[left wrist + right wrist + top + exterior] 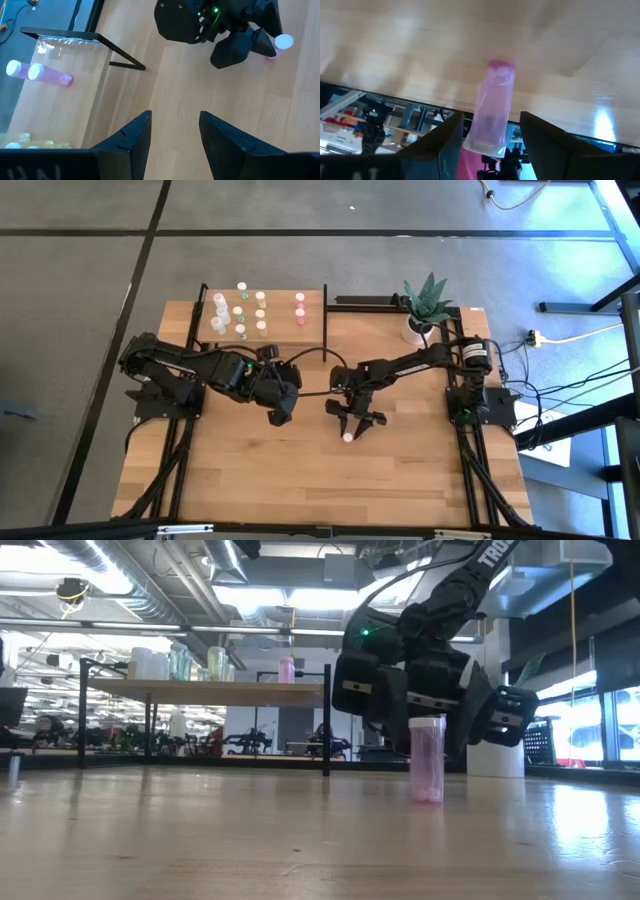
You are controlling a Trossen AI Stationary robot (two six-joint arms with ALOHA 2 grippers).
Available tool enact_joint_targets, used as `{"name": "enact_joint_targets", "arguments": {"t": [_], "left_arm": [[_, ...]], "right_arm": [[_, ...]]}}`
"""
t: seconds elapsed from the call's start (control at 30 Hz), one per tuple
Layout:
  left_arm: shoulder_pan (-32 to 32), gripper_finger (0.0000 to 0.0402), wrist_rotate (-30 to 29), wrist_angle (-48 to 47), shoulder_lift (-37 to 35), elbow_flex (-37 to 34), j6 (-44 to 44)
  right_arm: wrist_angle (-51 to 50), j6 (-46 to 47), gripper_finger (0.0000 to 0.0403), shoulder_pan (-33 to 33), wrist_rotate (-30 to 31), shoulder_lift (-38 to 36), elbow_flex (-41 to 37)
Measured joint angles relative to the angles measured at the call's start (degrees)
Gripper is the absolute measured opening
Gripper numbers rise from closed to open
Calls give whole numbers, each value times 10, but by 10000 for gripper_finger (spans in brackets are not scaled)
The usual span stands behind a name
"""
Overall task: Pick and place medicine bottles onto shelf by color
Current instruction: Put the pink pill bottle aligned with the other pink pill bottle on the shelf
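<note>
A pink medicine bottle point(428, 760) with a white cap point(284, 41) stands upright on its base on the tabletop, right of the middle. My right gripper point(352, 425) is low over the table and open. Its two fingers stand on either side of the bottle point(492, 107), with a narrow gap showing on each side. My left gripper point(175, 140) hangs open above the table's middle, left of the right gripper, with nothing between its fingers. The shelf point(280, 330) at the far left carries several bottles, sorted into white, green, yellow and pink columns.
A potted plant point(425, 305) in a white pot stands at the far right. The shelf's black posts point(325, 315) rise at its left and right ends. Two pink bottles point(37, 72) stand on the shelf's right end. Bare wood lies toward the near edge point(330, 490).
</note>
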Motion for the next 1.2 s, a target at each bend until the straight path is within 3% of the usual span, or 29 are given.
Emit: {"name": "enact_joint_targets", "arguments": {"t": [0.33,0.6,0.9,1.03,1.2], "left_arm": [[0,158,9,-2,0,0,0],[-7,158,9,-40,0,0,-30],[-42,158,71,-48,0,0,-30],[-51,158,110,-28,0,0,-29],[-45,158,112,31,0,0,4]], "right_arm": [[-5,-38,198,-9,45,-28,1],[-22,-111,198,-28,132,-72,0],[-57,-211,198,-16,333,-185,0],[-58,-265,198,26,433,-263,0],[-57,-377,198,95,555,-355,0]]}}
